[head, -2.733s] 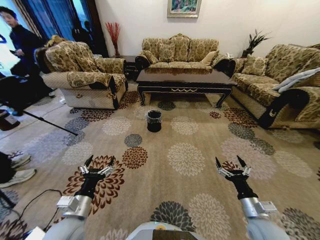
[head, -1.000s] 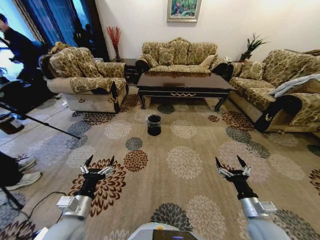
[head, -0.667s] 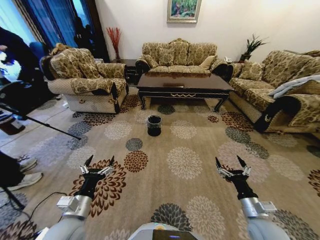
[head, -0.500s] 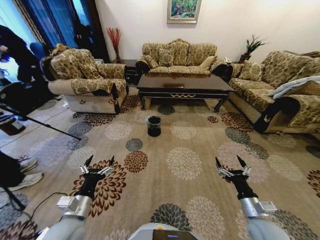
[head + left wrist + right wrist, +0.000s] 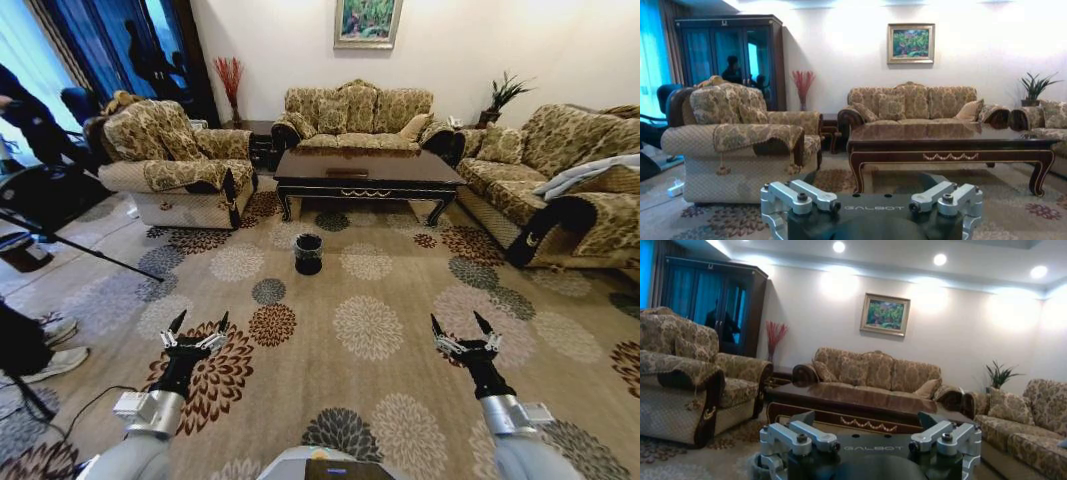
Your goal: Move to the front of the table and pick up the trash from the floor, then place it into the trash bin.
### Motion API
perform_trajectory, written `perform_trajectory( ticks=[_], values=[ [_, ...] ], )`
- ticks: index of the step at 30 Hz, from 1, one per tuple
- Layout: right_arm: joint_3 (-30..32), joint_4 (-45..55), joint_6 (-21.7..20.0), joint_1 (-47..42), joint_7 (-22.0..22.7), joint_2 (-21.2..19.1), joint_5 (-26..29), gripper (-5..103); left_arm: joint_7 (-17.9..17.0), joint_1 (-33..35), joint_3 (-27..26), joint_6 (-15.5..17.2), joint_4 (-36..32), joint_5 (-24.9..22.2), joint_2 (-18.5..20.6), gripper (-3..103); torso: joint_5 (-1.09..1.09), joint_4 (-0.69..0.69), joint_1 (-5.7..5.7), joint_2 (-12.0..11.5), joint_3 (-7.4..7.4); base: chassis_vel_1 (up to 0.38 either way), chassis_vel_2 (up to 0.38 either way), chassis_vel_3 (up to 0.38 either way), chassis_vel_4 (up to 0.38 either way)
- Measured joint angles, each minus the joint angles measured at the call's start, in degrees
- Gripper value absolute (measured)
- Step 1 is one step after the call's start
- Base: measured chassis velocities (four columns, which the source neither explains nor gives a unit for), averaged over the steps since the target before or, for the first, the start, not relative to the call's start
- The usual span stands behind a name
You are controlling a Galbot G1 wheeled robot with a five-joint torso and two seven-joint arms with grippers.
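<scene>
The dark glossy table (image 5: 365, 172) with gold ornament stands far ahead, in front of the middle sofa. The small black trash bin (image 5: 309, 253) with a grey liner sits on the carpet short of the table's left end. The trash is out of view. My left gripper (image 5: 202, 320) and right gripper (image 5: 456, 320) are held low over the carpet near me. Both are open and hold nothing. The left wrist view looks over the left gripper (image 5: 870, 210) at the table (image 5: 953, 145). The right wrist view faces the table (image 5: 853, 407) too.
A patterned armchair (image 5: 175, 165) stands at the left, a sofa (image 5: 360, 108) behind the table and another sofa (image 5: 560, 170) at the right. A tripod leg (image 5: 80, 245) and someone's shoes (image 5: 50, 350) are at the left edge. Flowered carpet (image 5: 372, 320) lies open between me and the bin.
The whole head picture has shifted a little, with bin and table lower in it, so the camera has moved. Both grippers stay open in the same pose.
</scene>
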Motion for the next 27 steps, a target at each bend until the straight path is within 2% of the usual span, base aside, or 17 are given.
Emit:
perform_trajectory(
  ticks=[8,27],
  values=[
    [0.0,0.0,0.0,0.0,0.0,0.0,0.0,100,0.0,0.0,0.0,0.0,0.0,0.0,0.0,100,0.0,-0.01,0.56,1.19,0.63,0.0,0.0,0.0,0.0],
    [0.0,0.0,0.0,0.0,0.0,0.0,0.0,100,0.0,0.0,0.0,0.0,0.0,0.0,0.0,100,0.0,-0.01,0.4,0.8,0.41,0.0,0.0,0.0,0.0]
  ],
)
